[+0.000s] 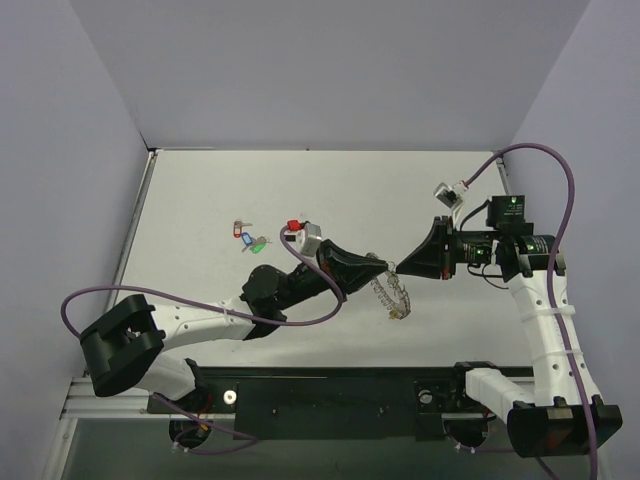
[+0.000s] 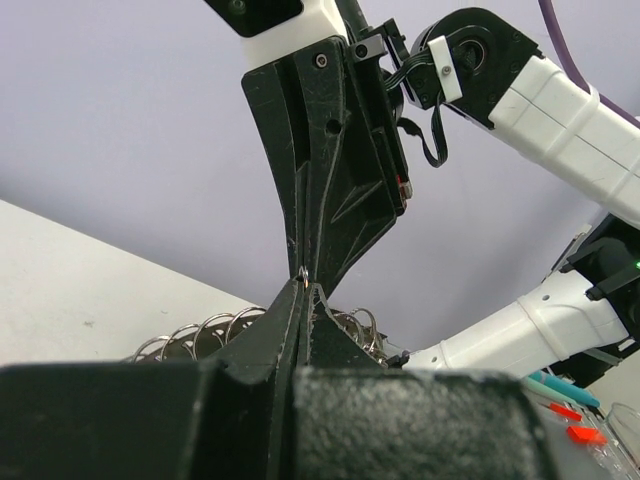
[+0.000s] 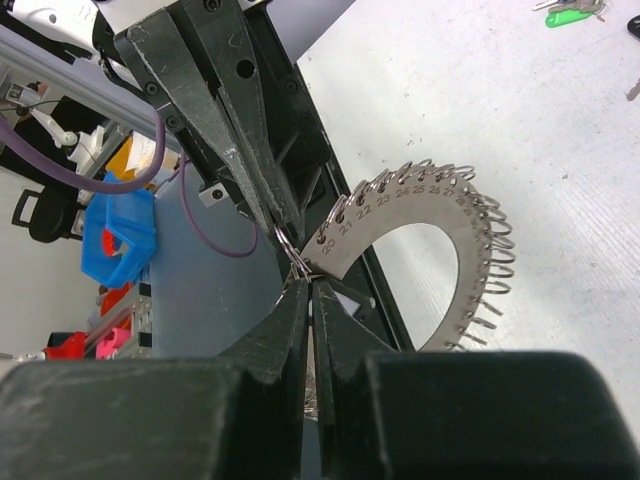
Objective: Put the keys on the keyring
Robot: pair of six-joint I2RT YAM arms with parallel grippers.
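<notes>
Finding: the left gripper (image 1: 372, 267) and the right gripper (image 1: 410, 265) meet tip to tip above the middle of the table (image 1: 450, 190). The keyring (image 1: 392, 295) hangs between them, clear of the surface.

Fingers: both pairs are pressed together. In the right wrist view each pair nips the same small split ring on the rim of the keyring (image 3: 400, 222), the left fingertips (image 3: 278, 228) from above and the right fingertips (image 3: 303, 290) from below.

Keyring: a flat, matt silver band curved into a closed ring, stamped with numbers. Its outer edge is fringed with thin wire rings. From the pinch it trails toward the near edge of the table.

Keys (image 1: 250, 240): a loose cluster lying flat on the table, well apart from the ring, on the left arm's side. Blue, green and red plastic tags show. The metal blades are too small to give their long axis.

Judgement: no key is on the ring yet. The left arm is nearer the keys, so fetching one would fall to it, leaving the right gripper alone holding the ring.
</notes>
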